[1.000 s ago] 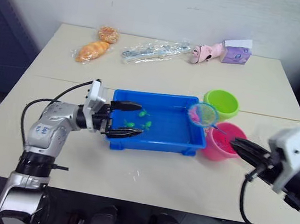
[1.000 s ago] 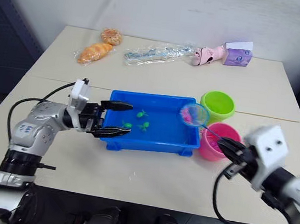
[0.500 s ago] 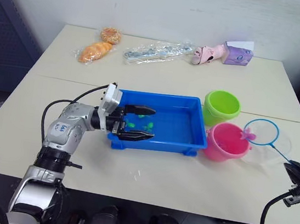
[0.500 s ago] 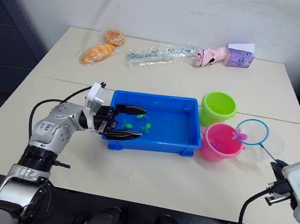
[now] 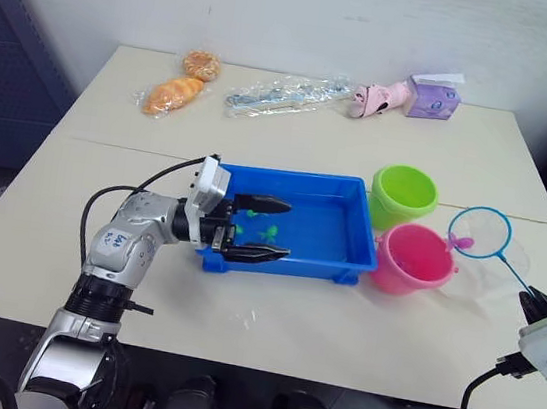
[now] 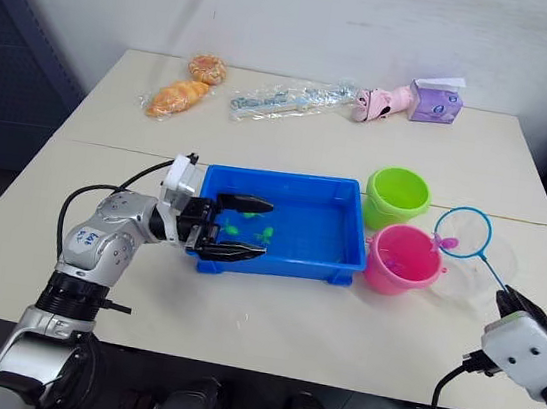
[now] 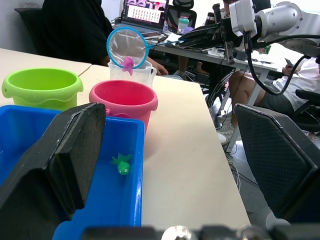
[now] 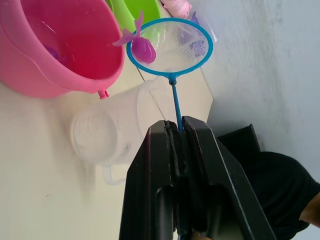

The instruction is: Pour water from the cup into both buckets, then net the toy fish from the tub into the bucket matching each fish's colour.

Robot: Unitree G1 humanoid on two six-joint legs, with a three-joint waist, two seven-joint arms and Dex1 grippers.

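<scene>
Tub (image 5: 312,255) is sat mid-table with green fish (image 5: 270,231) inside, left gripper (image 5: 272,230) spread wide over it. Net (image 8: 170,45), pink fish (image 8: 140,46) caught in it, is pinched tight by right gripper (image 8: 176,129) beside pink bucket (image 5: 413,259).

Probably an office or lab, laptop (image 7: 146,11), desks (image 7: 240,57), office chairs (image 7: 183,4), seated people (image 7: 75,30)

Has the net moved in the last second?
Yes. The net has swung from over the tub's right end to the far side of the pink bucket.
</scene>
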